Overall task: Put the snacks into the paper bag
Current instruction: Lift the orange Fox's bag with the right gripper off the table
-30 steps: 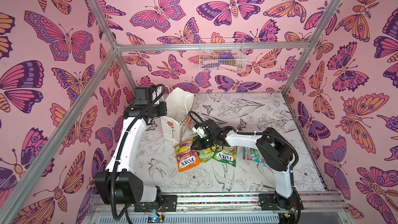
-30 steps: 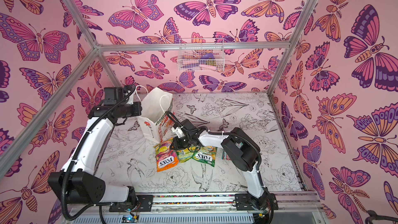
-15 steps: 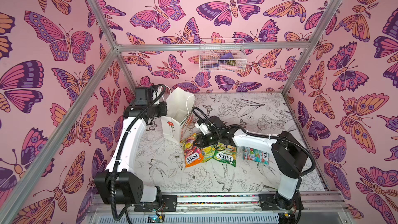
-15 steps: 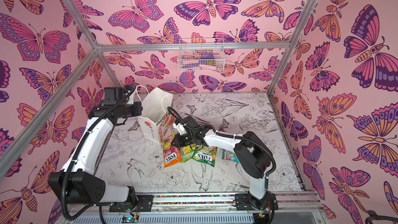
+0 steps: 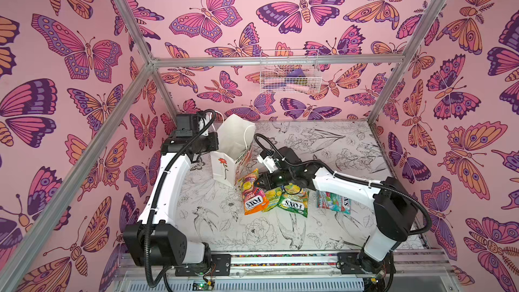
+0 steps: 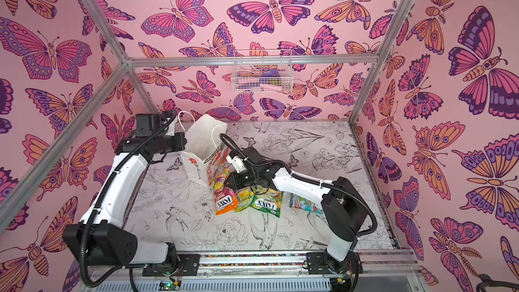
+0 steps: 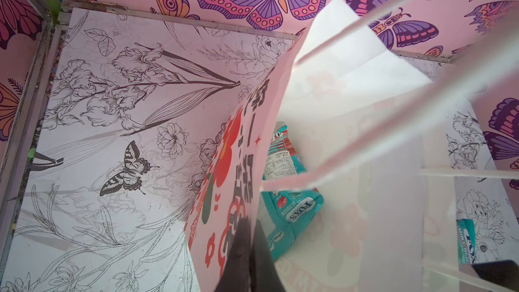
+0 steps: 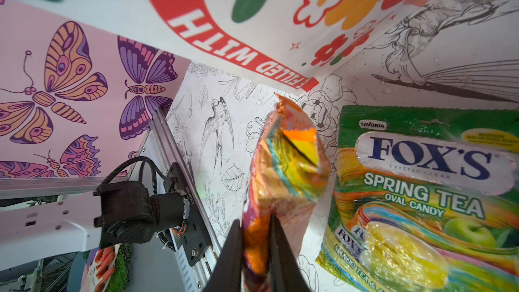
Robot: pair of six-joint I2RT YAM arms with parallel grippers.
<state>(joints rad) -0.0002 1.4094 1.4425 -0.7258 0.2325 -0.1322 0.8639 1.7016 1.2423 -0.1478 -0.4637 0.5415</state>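
One snack is in and most are not. The left pincer (image 7: 248, 228) is clenched on the printed side wall of the paper bag (image 5: 234, 147), propping its mouth open. Just beyond the pincer's tips a teal FOX'S packet (image 7: 292, 209) lies inside the bag.

The right pincer (image 8: 255, 228) is clamped on one end of the orange FOX'S packet (image 8: 283, 169). The packet juts ahead of its tips toward the bag's lower corner, outside the bag and below its mouth. In both top views the packet looks tilted, its far end low by the table (image 5: 323, 228); whether that end is clear of the surface cannot be told.

Right beside this pincer, on the side away from the bag, lie the green Spring Tea packet (image 5: 293, 205) and a second green-yellow packet (image 5: 271, 195), overlapping. Further back, beneath the same arm, a second teal packet (image 5: 334, 205) rests on the table. That same packet (image 7: 464, 245) shows off to one side of the left pincer, apparently on the table outside the bag.

By my reckoning the orange packet is in hand but has yet to go over the rim, and three more wait.
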